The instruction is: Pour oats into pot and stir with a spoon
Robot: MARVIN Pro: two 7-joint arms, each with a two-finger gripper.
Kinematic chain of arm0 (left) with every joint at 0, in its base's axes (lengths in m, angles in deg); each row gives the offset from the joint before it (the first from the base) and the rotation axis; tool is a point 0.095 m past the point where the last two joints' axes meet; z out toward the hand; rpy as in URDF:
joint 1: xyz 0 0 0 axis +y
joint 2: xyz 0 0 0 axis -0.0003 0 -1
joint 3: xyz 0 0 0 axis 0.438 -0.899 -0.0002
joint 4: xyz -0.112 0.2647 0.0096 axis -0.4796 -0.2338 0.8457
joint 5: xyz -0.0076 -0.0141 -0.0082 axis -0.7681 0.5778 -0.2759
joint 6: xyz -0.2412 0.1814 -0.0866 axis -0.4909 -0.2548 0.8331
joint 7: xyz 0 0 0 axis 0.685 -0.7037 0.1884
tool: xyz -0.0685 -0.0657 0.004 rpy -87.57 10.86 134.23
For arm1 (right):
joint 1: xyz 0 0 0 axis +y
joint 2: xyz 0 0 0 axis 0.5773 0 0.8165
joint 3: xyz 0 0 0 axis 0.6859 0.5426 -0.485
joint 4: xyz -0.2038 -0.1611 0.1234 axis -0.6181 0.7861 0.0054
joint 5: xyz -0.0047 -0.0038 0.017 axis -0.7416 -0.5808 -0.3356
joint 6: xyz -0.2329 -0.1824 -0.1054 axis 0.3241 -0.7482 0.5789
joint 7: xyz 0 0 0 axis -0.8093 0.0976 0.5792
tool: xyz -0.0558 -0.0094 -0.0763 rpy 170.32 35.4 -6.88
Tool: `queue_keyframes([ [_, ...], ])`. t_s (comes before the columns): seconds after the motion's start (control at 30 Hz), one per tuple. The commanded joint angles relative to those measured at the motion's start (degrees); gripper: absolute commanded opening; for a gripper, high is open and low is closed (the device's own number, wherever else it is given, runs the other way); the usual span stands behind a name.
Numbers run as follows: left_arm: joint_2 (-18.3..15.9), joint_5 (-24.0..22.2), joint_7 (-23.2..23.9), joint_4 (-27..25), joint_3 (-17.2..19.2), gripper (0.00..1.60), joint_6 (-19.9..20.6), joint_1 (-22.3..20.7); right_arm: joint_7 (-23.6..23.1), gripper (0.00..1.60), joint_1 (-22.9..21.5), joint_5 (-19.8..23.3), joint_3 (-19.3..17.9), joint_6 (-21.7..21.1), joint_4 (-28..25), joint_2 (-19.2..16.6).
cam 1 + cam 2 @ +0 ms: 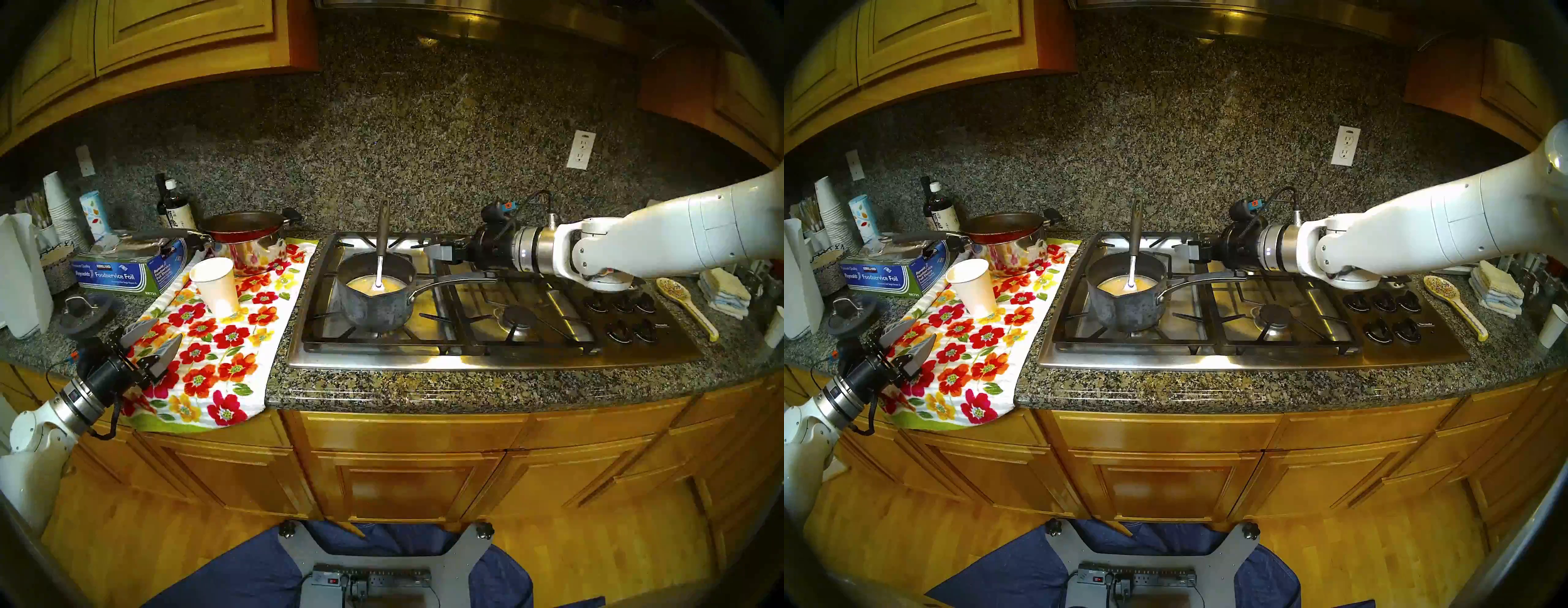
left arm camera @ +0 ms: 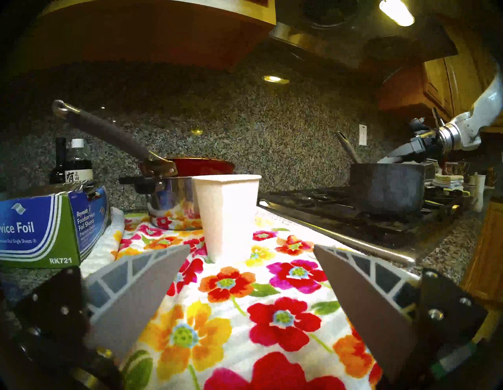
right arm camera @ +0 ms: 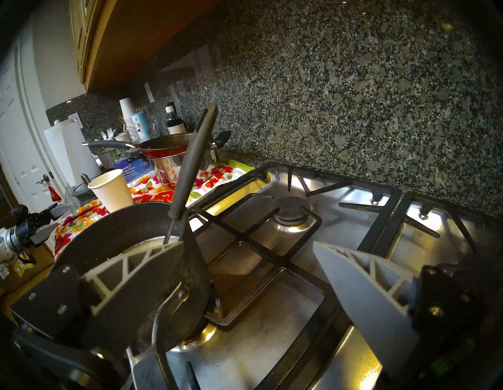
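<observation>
Oats (image 1: 375, 283): pale mass in yellowish liquid inside the pot; judged already poured, stirring the step left.

Desk (image 1: 382, 388): speckled granite, carrying all below.

Stove (image 1: 466, 352): steel gas hob, black grates, right half of desk.

Towel (image 1: 220, 339): flowered cloth, left of stove, hanging over the desk edge.

Right arm (image 1: 662, 242): reaches in over the stove from the right. Right claw (image 3: 245, 245): spread wide, pinching nothing; it hangs over the pot's handle end, beside the pot, pointing toward the spoon.

Left claw (image 1: 155, 339): spread, empty, at the near left corner of the towel, aimed at the cup, well apart from the pot.

Pot (image 1: 375, 297): dark grey, on the front left burner, silver handle running right, toward the right claw.

Cup (image 1: 215, 286): white paper, upright on the towel, between left claw and pot.

Spoon (image 1: 382, 250): bowl sunk in the pot, dark handle leaning on the far rim, long axis rising up and away toward the backsplash. It lies just left of the right claw, which is the nearer by far; grasping the handle calls for a short reach leftward.
</observation>
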Motion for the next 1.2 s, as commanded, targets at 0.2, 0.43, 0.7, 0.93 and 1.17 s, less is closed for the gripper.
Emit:
queue_keyframes([
  [0.2, -2.67, -0.42, -4.45, -1.32, -4.79, 1.60, 2.14, -8.93, -0.18, 1.60, -1.80, 0.04, -0.91, 0.48, 0.54, 0.10],
  [0.43, -3.38, -0.07, -6.09, -0.83, -7.78, 1.60, 2.75, -12.71, -0.21, 1.60, -1.80, 0.10, -0.86, 0.49, 0.56, 0.15],
  [0.7, -4.59, 0.28, -8.44, 1.29, -11.29, 1.60, 2.77, -16.49, -0.25, 1.60, -1.83, 0.16, -0.80, 0.51, 0.56, 0.19],
  [0.93, -4.88, 0.84, -9.23, 3.96, -14.52, 1.60, 2.33, -19.92, -0.28, 1.60, -1.85, 0.21, -0.75, 0.54, 0.56, 0.23],
  [1.17, -4.96, 1.31, -9.25, 6.04, -16.96, 1.60, 1.93, -23.01, -0.31, 1.60, -1.85, 0.27, -0.71, 0.55, 0.57, 0.27],
])
